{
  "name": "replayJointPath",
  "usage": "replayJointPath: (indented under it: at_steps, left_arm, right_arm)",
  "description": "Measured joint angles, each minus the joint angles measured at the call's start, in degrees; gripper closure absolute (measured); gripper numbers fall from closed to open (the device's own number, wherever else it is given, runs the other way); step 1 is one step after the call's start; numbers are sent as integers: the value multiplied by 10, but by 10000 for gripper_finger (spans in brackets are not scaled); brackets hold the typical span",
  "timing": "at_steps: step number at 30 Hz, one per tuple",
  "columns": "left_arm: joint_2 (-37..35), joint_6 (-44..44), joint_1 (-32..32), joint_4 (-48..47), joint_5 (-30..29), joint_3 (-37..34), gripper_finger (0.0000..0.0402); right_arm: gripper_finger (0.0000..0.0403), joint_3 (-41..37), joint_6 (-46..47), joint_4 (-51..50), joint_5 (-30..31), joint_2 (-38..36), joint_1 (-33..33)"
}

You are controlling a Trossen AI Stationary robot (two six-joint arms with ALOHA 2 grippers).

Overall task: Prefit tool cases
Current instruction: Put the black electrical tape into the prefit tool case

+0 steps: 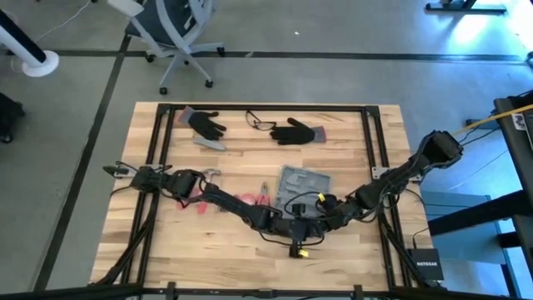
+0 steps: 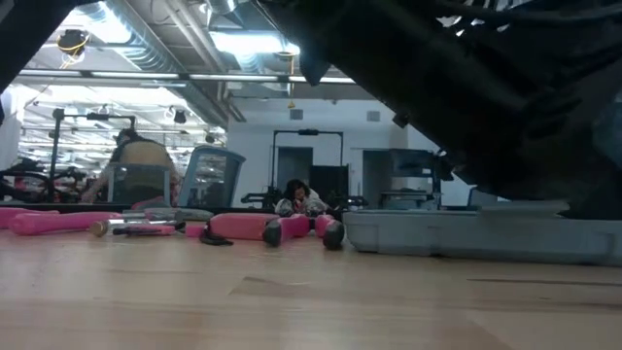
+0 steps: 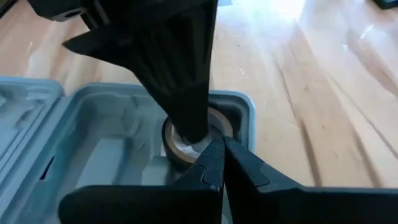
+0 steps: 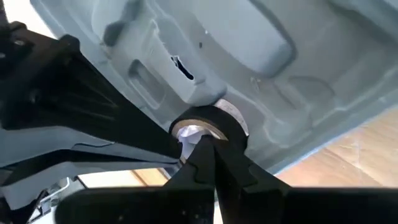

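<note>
Table (image 1: pixel 250 242): wooden top, carrying everything below.
Tool case (image 1: pixel 301 185): grey-blue, lying open and flat right of centre, long axis running away from my near edge; its moulded slots face up.
Left gripper (image 3: pixel 221 163): my fingers pressed together, holding nothing, tips at the roll's rim in the case's near corner.
Right gripper (image 4: pixel 208 152): fingers likewise together, empty, tips meeting the same roll from the opposite side.
Tape roll (image 3: pixel 186 140): dark ring seated in a corner pocket, directly ahead of both tips; neither arm is clearly nearer.
Red-handled tools (image 1: pixel 250 198): loose, just left of the case.
Gloves (image 1: pixel 291 131): far edge, well apart.
</note>
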Motion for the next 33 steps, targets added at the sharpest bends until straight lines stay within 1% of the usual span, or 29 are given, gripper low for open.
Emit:
replayJointPath:
  at_steps: [3,10,15,19,23,29,33]
  left_arm:
    - [-1,2,0,-10,4,0,402]
    - [-25,30,8,-12,8,-4,402]
    - [-29,35,12,-14,7,-5,402]
    - [-34,52,18,-15,-9,-5,402]
    - [-34,56,23,-16,-9,-5,402]
    - [-38,67,25,-17,-12,-6,402]
    - [-45,86,18,2,-10,-2,402]
  right_arm:
    - [403,-1,-4,7,0,-1,0]
    - [403,-3,-13,-13,19,-43,-1]
    - [403,-1,-20,-1,23,-61,0]
    - [403,-1,-25,-1,41,-65,0]
    - [403,-1,-24,-11,42,-63,0]
    - [403,-1,-22,-37,86,-66,-5]
    - [403,0,-20,-61,89,-63,-5]
